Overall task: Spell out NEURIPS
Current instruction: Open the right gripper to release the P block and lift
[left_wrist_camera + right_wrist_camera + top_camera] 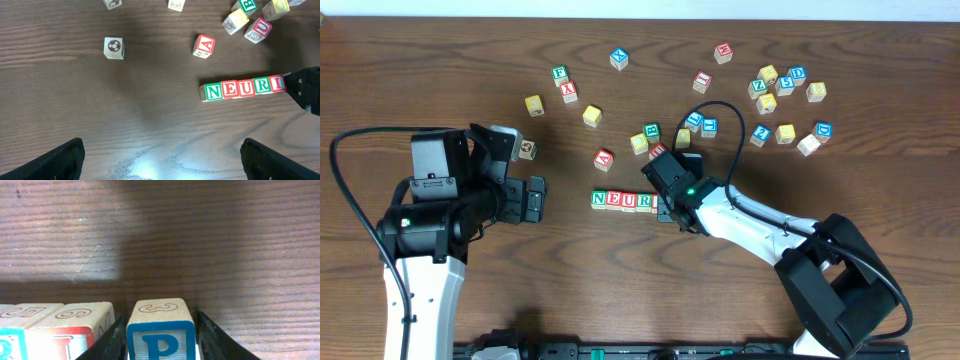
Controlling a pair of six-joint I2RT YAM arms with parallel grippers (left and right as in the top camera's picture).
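Mid-tabletop, the right tool straddles the P cube, just beside the NEURI row; gripping or loosened, I cannot tell. Idle, the left tool gapes wide, empty. Best practice: nudge P flush, then lift straight up.

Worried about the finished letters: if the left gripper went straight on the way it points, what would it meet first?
Probably the bare tabletop, left of the spelled word; the open left gripper points down at it, though height is unclear.
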